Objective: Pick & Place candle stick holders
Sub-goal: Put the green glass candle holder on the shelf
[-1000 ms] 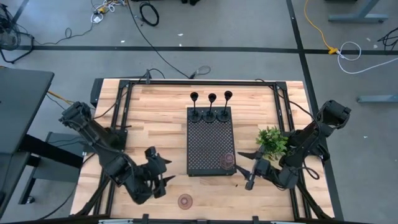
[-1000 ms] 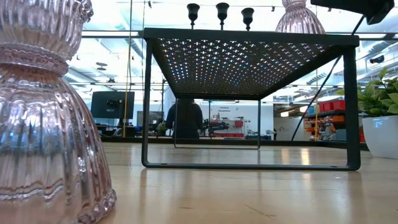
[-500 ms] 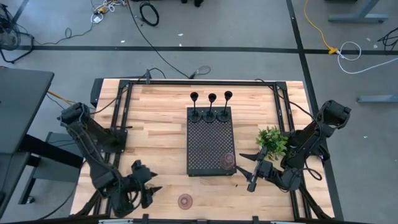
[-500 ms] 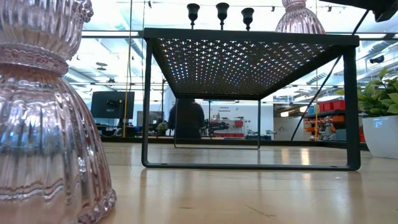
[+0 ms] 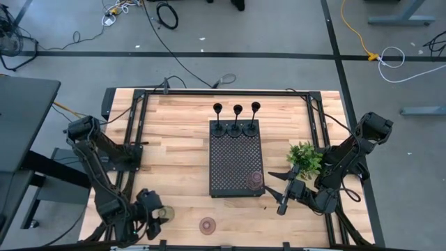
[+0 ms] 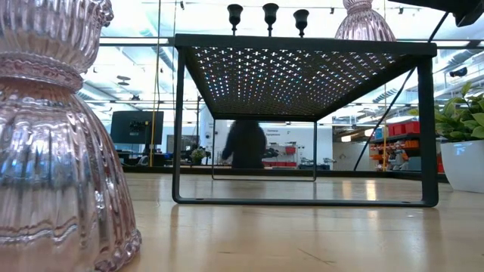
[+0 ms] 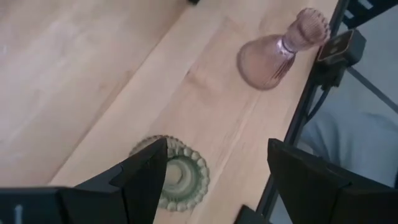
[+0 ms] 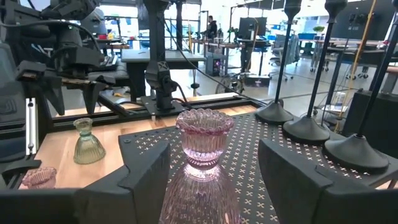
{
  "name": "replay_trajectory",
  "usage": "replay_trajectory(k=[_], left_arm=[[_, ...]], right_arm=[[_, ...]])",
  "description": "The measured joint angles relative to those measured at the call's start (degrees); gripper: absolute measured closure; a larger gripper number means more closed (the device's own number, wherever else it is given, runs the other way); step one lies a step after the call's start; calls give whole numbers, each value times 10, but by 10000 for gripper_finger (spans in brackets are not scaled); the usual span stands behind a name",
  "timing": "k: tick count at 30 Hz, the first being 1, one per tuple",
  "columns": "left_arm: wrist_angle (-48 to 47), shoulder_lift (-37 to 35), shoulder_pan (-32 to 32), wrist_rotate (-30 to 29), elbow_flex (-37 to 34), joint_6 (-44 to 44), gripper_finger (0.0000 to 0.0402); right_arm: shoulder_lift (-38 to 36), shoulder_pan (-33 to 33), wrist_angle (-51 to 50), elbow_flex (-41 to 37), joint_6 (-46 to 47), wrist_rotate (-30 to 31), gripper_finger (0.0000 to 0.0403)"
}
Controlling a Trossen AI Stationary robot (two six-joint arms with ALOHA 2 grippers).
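Three slim black holders stand on their round bases at the far end of the black perforated tray. One pinkish holder stands on the tray's near right corner and also shows in the right wrist view. A second pinkish holder stands on the table by the near edge. The olive holder stands upright on the table at the near left. My left gripper hovers open just over and beside it, touching nothing. My right gripper is open and empty, just right of the tray's near corner.
A small green plant in a white pot stands right of the tray, close to my right arm. The tray stands raised on thin legs. A black frame rail runs around the tabletop. A person moves in the room behind.
My left gripper has moved from beside the tray's near left corner toward the table's near left corner and has come down over the olive holder, which now shows beside it. My right arm has kept still. The person in the background has shifted right.
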Motion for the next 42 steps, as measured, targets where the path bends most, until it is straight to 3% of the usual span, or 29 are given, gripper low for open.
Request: replay_trajectory(k=[14, 34, 38, 42], left_arm=[[-68, 21, 0, 102, 0, -89, 127], [-31, 102, 0, 69, 0, -85, 127], [-17, 119, 0, 44, 0, -83, 152], [-15, 127, 0, 16, 1, -78, 213]], right_arm=[[0, 0, 0, 0, 0, 0, 161], [0, 0, -1, 0, -4, 0, 161], [0, 0, -1, 0, -4, 0, 161], [0, -1, -1, 0, -4, 0, 161]])
